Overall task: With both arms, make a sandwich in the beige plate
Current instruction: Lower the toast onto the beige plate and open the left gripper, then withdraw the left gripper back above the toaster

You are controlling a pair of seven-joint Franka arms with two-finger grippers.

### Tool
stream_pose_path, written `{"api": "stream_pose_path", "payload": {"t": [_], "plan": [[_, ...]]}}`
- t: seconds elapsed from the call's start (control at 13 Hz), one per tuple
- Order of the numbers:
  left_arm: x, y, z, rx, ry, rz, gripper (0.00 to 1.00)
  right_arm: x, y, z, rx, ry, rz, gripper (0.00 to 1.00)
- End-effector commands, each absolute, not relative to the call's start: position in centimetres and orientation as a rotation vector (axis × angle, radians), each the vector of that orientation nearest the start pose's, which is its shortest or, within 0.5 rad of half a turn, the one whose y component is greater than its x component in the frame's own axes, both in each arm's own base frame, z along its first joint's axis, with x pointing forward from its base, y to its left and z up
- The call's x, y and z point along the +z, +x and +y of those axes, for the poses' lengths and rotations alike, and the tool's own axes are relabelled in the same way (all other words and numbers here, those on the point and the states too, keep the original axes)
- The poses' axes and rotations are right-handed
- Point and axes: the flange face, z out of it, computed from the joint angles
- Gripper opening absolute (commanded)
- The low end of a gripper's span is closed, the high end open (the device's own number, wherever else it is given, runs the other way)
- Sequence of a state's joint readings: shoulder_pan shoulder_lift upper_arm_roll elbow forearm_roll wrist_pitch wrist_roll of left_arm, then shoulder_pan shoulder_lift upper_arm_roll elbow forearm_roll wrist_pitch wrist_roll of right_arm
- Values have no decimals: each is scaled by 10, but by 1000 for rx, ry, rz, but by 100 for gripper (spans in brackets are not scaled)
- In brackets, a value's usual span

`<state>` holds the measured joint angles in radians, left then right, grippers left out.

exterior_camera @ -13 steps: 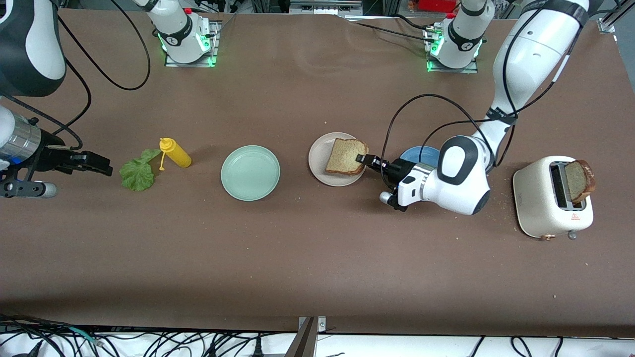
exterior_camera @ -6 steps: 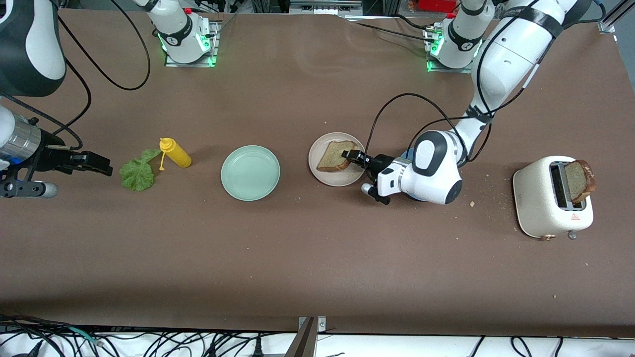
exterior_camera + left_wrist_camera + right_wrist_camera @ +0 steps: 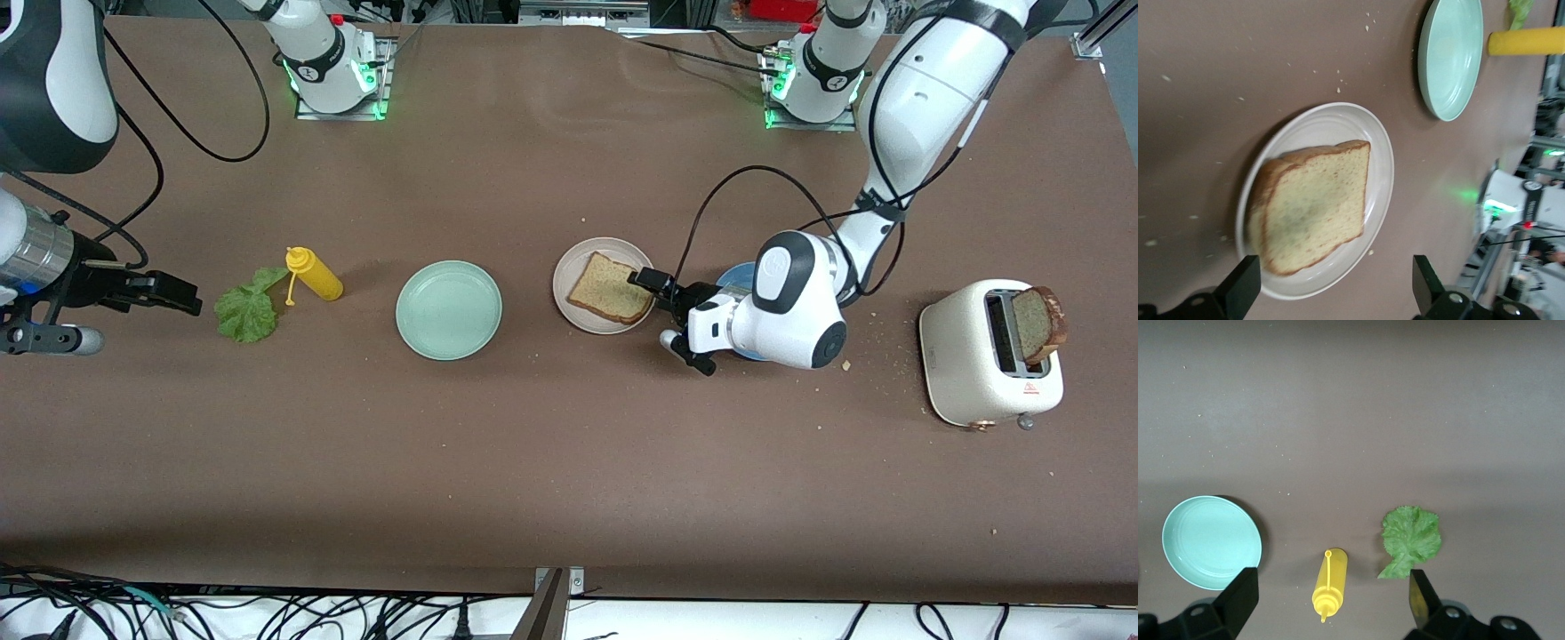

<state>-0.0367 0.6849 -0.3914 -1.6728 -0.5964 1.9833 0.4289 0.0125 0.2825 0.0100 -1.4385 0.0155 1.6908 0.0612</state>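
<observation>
A tan bread slice lies flat on the beige plate. My left gripper stands open at the plate's rim on the toaster's side, with nothing between its fingers and clear of the bread. A second bread slice sticks up from the white toaster. The green lettuce leaf lies on the table toward the right arm's end. My right gripper waits open and empty above the table beside the lettuce.
A yellow squeeze bottle lies next to the lettuce. The mint green plate sits between the bottle and the beige plate. A blue plate is mostly hidden under the left arm. Crumbs lie near the toaster.
My left gripper has opened and let go of the bread slice, which now lies flat on the beige plate. The gripper has come down a little. The right arm has not moved.
</observation>
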Motion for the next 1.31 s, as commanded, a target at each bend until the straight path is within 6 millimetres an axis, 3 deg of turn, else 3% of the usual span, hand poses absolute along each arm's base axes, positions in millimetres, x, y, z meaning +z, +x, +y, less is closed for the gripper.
{"api": "stream_pose_path", "payload": {"t": [0.0,0.23,0.38,0.46,0.62,0.77,0.92,1.0,1.08,1.23], "plan": [[269,595,-263,-343,2393,-674,100,529,642,14,50,-3108,62,100],[304,611,-216,-296,2494,-721,100,529,642,15,50,-3109,69,100],[333,619,-186,-269,2573,-613,100,529,642,12,52,-3113,63,100],[352,618,-180,-270,2641,-591,100,528,641,12,59,-3114,61,100],[408,617,-171,-268,2802,-558,100,529,641,12,56,-3119,60,100],[455,616,-159,-261,2895,-587,100,528,638,-2,87,-3123,89,100],[500,616,-132,-196,3003,-588,100,523,635,-3,137,-3119,92,100],[513,613,-124,-194,3046,-592,100,517,633,-6,163,-3117,102,100],[547,606,-108,-116,3095,-557,100,511,632,-8,177,-3117,107,100],[583,591,-71,-27,3122,-436,100,502,626,-8,216,-3116,93,100]]}}
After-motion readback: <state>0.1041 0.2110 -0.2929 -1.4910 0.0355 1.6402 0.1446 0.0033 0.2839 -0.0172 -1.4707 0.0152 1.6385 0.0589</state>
